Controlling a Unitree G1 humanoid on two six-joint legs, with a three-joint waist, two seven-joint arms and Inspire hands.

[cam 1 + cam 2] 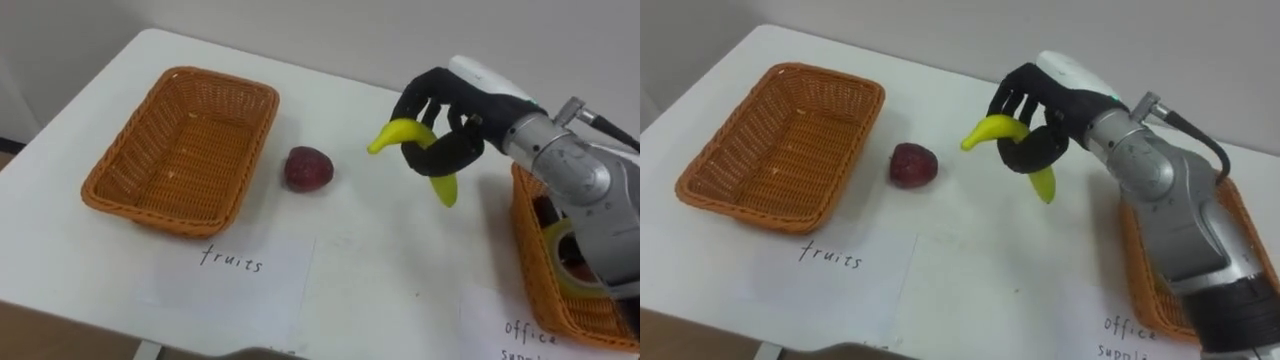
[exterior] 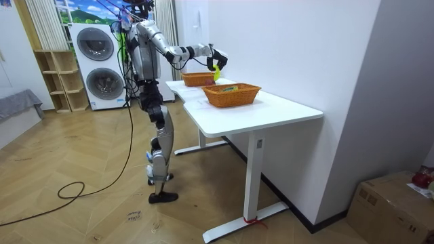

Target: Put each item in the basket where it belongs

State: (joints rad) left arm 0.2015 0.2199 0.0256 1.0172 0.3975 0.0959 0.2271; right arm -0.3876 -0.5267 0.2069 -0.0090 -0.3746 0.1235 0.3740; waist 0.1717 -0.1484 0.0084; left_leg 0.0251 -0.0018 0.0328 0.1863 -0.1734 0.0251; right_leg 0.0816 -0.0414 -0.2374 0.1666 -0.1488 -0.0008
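- Bench (image 1: 400, 290): smooth white top w/ rounded corners; in the room view the robot stands at its long side, right arm stretched out over it.
- Left basket (image 1: 140, 205): rectangular, woven orange-brown wicker w/ a thick braided rim and sloped walls. Sits toward the bench's left edge, near the far-left corner. Nothing inside.
- Red fruit (image 1: 308, 168): dark red, roundish, slightly lumpy, dull skin. Lies on bare bench just beside the left basket's right wall, not touching it. Kind of fruit hard to tell.
- Banana (image 1: 397, 133): bright yellow, curved, greenish tips. It's in the right hand (image 1: 450, 120), held up off the bench betw. the red fruit and the right basket, roughly mid-bench.
- Right hand: black, fingers and thumb curled round the banana's middle. Both ends stick out, one toward the red fruit, the other down; the gripped middle is hidden by the fingers. Silver metal forearm behind it.
- Right basket (image 1: 535, 275): same wicker weave, cut off by the frame edge and partly covered by the forearm.
- Inside the right basket: a pale yellowish ring (image 1: 560, 255) and sth dark beside it; both mostly hidden, can't make out what they are.
- Paper sheet (image 1: 240, 285): flat, white, handwritten, near the bench's front edge before the left basket. Second sheet (image 1: 500, 330) before the right basket, cut off at the bottom.
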